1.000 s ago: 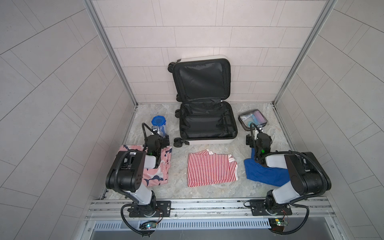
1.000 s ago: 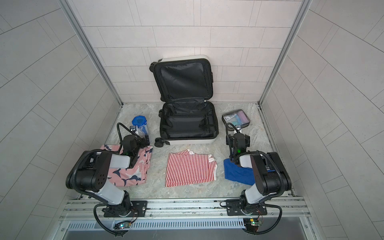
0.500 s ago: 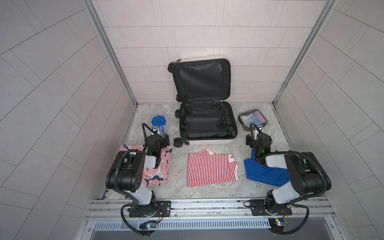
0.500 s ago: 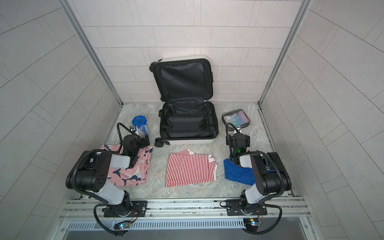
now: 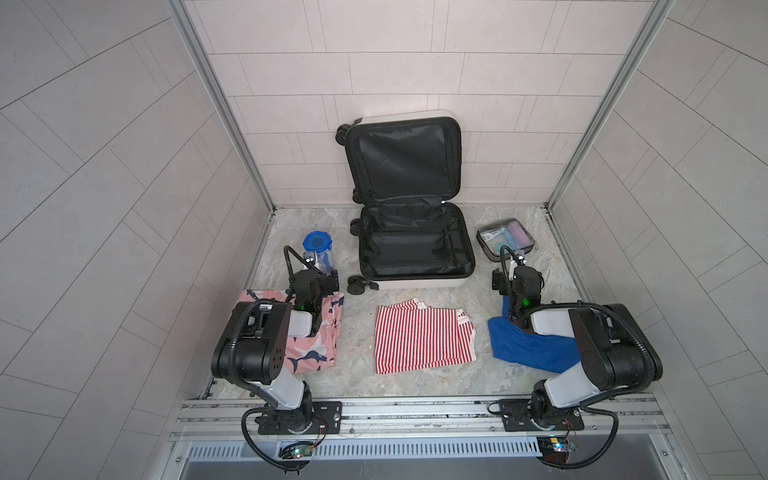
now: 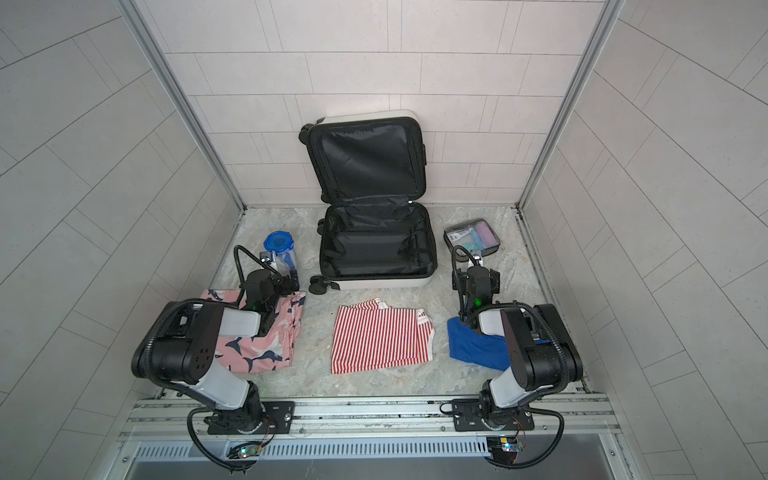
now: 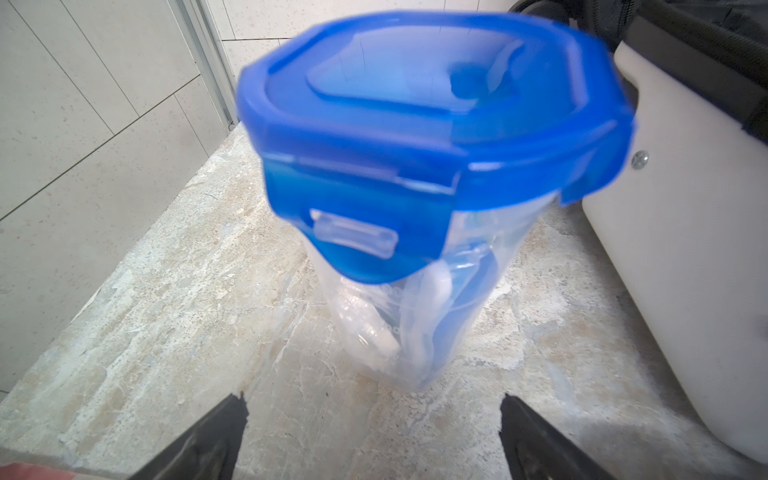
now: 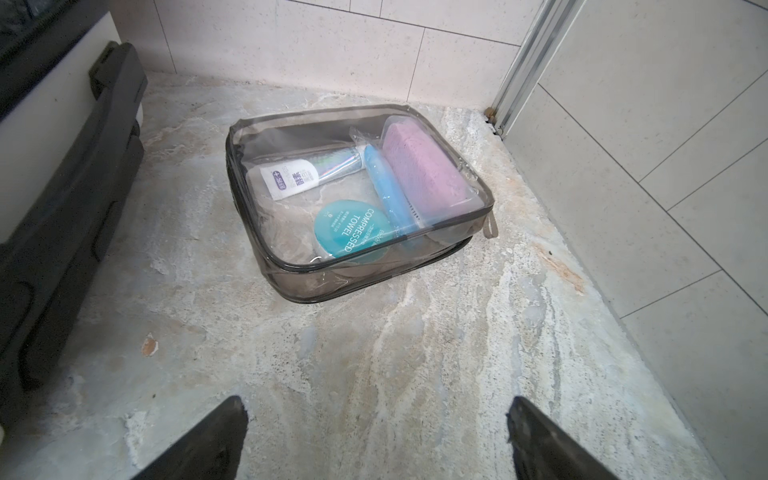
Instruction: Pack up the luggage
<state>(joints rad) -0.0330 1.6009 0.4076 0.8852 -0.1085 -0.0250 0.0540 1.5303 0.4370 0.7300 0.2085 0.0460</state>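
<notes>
now luggage point(image 5: 415, 285) lies between your left pincer point(image 7: 370, 415) and right pincer point(image 8: 376, 415), both wide. right wrist alone shows pouch point(image 8: 299, 284) lettering.

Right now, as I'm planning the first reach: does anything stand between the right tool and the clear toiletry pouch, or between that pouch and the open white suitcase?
Nothing visible. Only bare marbled floor lies between the open right tool and the clear black-edged toiletry pouch, and between it and the white hard-shell suitcase.
</notes>
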